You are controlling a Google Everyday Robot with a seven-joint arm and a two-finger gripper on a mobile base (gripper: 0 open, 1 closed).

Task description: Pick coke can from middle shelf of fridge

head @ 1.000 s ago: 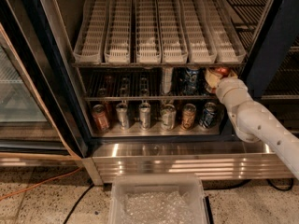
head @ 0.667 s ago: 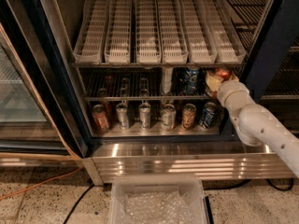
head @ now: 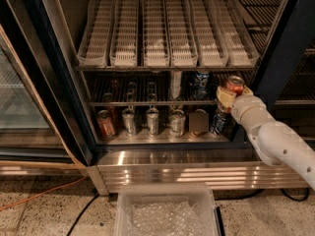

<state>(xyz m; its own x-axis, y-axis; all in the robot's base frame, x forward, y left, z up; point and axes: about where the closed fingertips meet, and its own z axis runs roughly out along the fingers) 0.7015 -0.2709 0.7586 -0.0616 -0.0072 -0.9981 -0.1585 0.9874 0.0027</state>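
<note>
since a second ago the claw [head: 235, 93] on the white arm has eased slightly down and right, out from the dark wire middle shelf [head: 147, 103] of the black-framed glass-door fridge [head: 280, 48]. it is pinching the small red, silver-rimmed coke can [head: 235, 83] between its tan fingers [head: 225, 97]. the shelf runs off to the claw's left, and a row of mixed cans [head: 152, 122] stands below-left.
</note>
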